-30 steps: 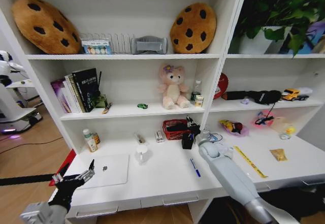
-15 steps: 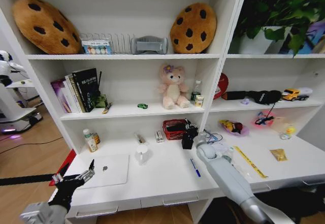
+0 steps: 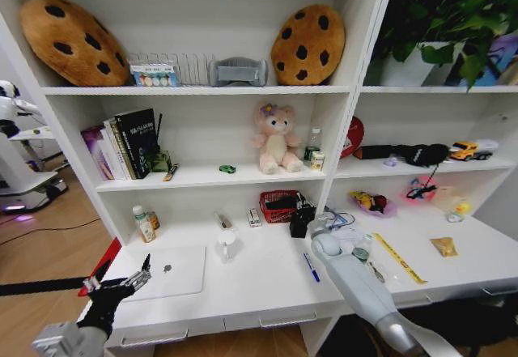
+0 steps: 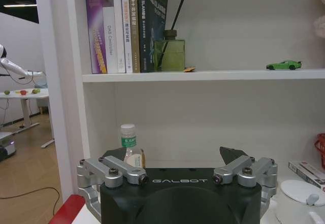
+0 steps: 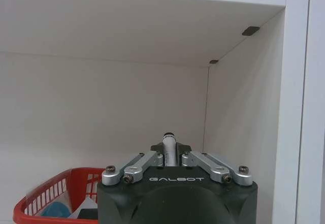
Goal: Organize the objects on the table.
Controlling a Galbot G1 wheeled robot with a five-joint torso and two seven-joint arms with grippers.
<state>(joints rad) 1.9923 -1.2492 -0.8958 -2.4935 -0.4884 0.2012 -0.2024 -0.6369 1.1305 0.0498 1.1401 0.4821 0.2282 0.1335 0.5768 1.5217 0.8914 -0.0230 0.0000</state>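
My right gripper (image 3: 301, 219) reaches over the white table (image 3: 259, 288) beside the red basket (image 3: 278, 206). In the right wrist view its fingers (image 5: 147, 162) are shut on a slim pen (image 5: 169, 145) with a black tip, pointing at the back wall of the shelf bay. A blue pen (image 3: 311, 266) lies on the table just in front of that arm. The silver laptop (image 3: 171, 271) lies closed at the table's left end. My left gripper (image 3: 121, 282) hangs open off the table's left front corner. A small clear bottle (image 3: 143, 223) with a white cap (image 4: 128, 129) stands behind the laptop.
A white cup (image 3: 227, 246) stands mid-table. A yellow ruler (image 3: 398, 257) and a gold packet (image 3: 443, 246) lie to the right. Books (image 3: 121, 144), a green toy car (image 4: 283, 65) and a pink plush bear (image 3: 274, 138) sit on the shelf above.
My right arm has shifted slightly left and drawn its gripper closer to the red basket. The left arm has stayed still.
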